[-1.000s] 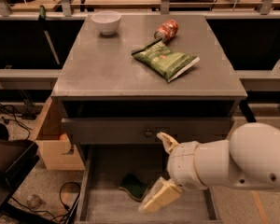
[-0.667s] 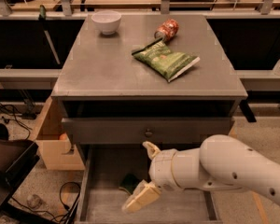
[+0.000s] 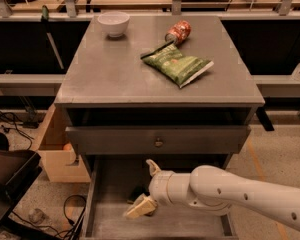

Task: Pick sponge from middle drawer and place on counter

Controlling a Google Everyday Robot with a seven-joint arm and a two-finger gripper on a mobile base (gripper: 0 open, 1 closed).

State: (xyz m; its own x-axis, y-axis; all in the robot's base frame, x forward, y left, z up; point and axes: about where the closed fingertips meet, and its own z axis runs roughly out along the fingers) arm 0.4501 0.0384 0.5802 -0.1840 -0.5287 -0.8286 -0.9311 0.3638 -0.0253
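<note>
The middle drawer [image 3: 110, 184] is pulled out at the bottom of the grey cabinet. The sponge [image 3: 136, 192] lies on its floor as a small dark shape, mostly hidden by my gripper. My gripper [image 3: 138, 189] reaches into the drawer from the right, open, with one pale finger [image 3: 152, 167] behind the sponge and the other finger [image 3: 140, 207] in front of it. Whether the fingers touch the sponge I cannot tell. The counter [image 3: 115, 69] is the flat grey top above.
On the counter stand a white bowl [image 3: 113, 23], a tipped red can [image 3: 178, 32] and a light-green snack bag [image 3: 177, 64]. A shut drawer front with a round knob [image 3: 158, 142] hangs above the open drawer. A cardboard box [image 3: 55, 151] and cables lie left.
My arm has swung left and further into the drawer, so the open gripper now straddles the sponge instead of standing to its right.
</note>
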